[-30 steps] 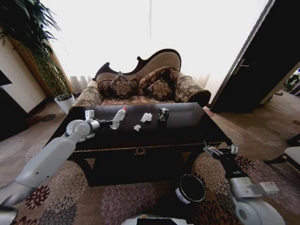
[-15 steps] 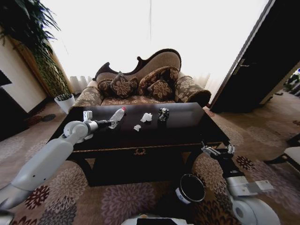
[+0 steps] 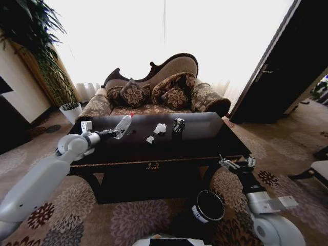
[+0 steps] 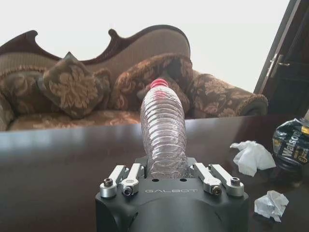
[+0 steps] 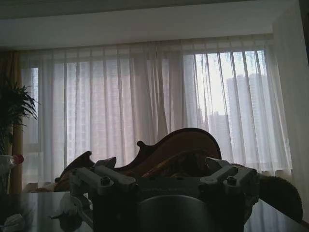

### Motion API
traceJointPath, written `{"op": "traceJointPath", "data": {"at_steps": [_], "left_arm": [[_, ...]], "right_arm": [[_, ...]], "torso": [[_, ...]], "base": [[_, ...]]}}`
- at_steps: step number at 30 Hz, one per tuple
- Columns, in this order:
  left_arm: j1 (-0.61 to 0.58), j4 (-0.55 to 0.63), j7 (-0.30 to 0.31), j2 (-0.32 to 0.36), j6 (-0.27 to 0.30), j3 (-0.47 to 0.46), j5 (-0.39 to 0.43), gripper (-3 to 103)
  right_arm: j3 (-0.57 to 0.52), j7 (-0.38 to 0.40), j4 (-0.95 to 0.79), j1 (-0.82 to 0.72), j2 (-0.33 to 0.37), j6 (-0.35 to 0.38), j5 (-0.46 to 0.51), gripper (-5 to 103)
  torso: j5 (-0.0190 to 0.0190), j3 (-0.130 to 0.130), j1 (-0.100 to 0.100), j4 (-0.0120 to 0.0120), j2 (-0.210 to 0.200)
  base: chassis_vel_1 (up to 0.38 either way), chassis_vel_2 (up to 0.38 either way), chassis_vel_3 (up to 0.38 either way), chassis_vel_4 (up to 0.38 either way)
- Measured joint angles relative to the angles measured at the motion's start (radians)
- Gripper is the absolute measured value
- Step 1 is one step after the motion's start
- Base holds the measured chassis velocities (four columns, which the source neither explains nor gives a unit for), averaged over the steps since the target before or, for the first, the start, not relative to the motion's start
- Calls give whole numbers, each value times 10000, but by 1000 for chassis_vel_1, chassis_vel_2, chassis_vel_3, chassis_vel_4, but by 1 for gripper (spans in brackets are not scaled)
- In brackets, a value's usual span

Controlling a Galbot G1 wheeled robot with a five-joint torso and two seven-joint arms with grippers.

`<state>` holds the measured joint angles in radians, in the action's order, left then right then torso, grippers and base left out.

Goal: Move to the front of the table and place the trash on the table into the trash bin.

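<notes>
Clear plastic bottle [image 4: 163, 130] clamped in left gripper [image 4: 170, 180], apparently above table [image 3: 205, 146]

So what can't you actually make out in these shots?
- Trash bin contents: head view, its inside is dark.
- Crushed can: left wrist view, cut off by the picture edge.
- Base of the plastic bottle: left wrist view, hidden by the left gripper clamping it.
- Whether the right gripper is near the table edge: head view, depth unclear.

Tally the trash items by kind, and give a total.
Bottle, held in the left gripper: 1
Paper wads: 2
Can: 1
Total: 4
</notes>
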<state>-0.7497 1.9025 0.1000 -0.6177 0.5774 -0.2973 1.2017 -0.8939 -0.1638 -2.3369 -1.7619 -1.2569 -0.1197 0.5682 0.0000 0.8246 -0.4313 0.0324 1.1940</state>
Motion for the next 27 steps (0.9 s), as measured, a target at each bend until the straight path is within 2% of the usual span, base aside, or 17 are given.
{"op": "traceJointPath", "data": {"at_steps": [1, 2, 4, 6, 8, 9, 11, 12, 13, 15, 16, 18, 20, 27], "left_arm": [[-131, 166, -106, 43, -248, -135, -296, 36], [-131, 166, -106, 43, -248, -135, -296, 36], [-548, 756, -551, 190, -1228, -562, -1217, 36], [-833, 1360, -1074, 300, -2165, -891, -1756, 36], [-864, 1452, -1185, 313, -2352, -934, -1850, 36], [-923, 1749, -1732, 372, -3073, -1074, -2136, 36], [-927, 2057, -2507, 435, -3853, -1163, -2098, 36], [-927, 2057, -2507, 435, -3853, -1163, -2098, 36], [-919, 2177, -2806, 462, -4084, -1184, -1971, 36], [-786, 2469, -3910, 536, -4680, -1155, -1587, 36], [-748, 2583, -4345, 575, -4854, -1097, -1521, 36], [-734, 2640, -4522, 595, -4927, -1065, -1495, 36], [-652, 3015, -5180, 666, -5103, -900, -1251, 36], [-568, 3565, -5640, 715, -5000, -647, -963, 36]], "right_arm": [[-1, -37, -18, -13, 14, -19, 46, 100], [-1, -37, -18, -13, 14, -19, 46, 100], [32, -241, -142, -69, 128, -88, 429, 100], [175, -498, -327, -125, 371, -115, 1320, 100], [216, -570, -380, -136, 445, -115, 1579, 100], [333, -870, -545, -163, 697, -116, 2501, 100], [428, -1441, -705, -170, 999, -116, 3493, 100], [428, -1441, -705, -170, 999, -116, 3493, 100], [472, -1787, -773, -167, 1128, -117, 3906, 100], [607, -2555, -948, -157, 1377, -118, 4788, 100], [677, -2820, -1004, -130, 1460, -118, 5072, 100], [722, -2987, -1031, -110, 1508, -117, 5218, 100], [916, -3633, -1099, -2, 1640, -86, 5593, 100], [1085, -3826, -1168, 203, 1943, 95, 5807, 100]], "torso": [[0, 0, 0, -1, -1], [0, 0, 0, -1, -1], [0, 0, -1, -1, 0], [0, 0, 0, -1, 0], [0, 0, 0, -1, 0], [0, -1, 1, -2, 0], [1, -1, 1, -1, 0], [1, -1, 1, -1, 0], [1, 0, 1, 0, 0], [1, 0, 0, 0, 0], [1, 0, 0, 1, 0], [0, 0, 0, 0, 0], [0, 0, 1, 0, 0], [0, 0, 0, 0, 0]], "base": [[0, 0, 0, 0], [0, 0, 0, 0], [0, 0, 0, 0], [0, 0, 0, 0], [0, 0, 0, 0], [0, 0, 0, 0], [0, 0, 0, 0], [0, 0, 0, 0], [0, 0, 0, 0], [0, 0, 0, 0], [0, 0, 0, 0], [0, 0, 0, 0], [0, 0, 0, 0], [0, 0, 0, 0]]}}
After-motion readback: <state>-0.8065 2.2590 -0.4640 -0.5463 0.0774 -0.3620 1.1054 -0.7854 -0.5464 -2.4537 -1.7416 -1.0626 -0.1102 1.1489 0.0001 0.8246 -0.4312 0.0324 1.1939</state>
